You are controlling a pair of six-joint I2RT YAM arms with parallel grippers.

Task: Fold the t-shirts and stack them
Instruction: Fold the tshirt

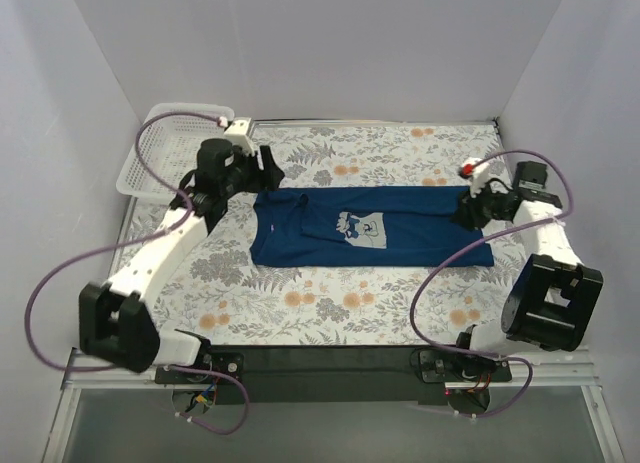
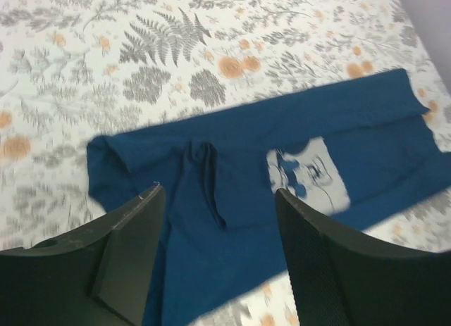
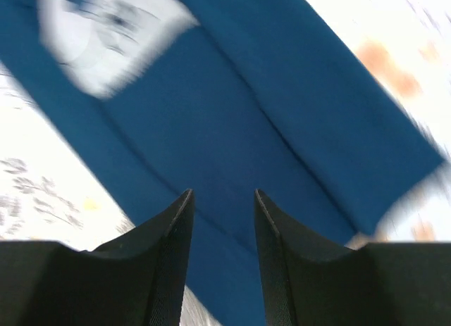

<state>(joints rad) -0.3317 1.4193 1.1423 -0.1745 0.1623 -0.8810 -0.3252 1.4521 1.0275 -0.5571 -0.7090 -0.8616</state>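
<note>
Plainly, left hand (image 2: 220, 199) and right hand (image 3: 224, 196) gape empty over the cartoon-printed navy t-shirt (image 1: 300, 235).

Bare tabletop (image 1: 300, 303) gives passage along the near and far sides of the t-shirt (image 1: 370, 228), which spans the middle. A white mesh basket (image 1: 135, 173) occupies the far-left corner. Pale walls (image 1: 330, 53) close the far, left and right sides.

Right wrist view blurs the t-shirt (image 3: 282, 129), cropping its print (image 3: 106, 30).
</note>
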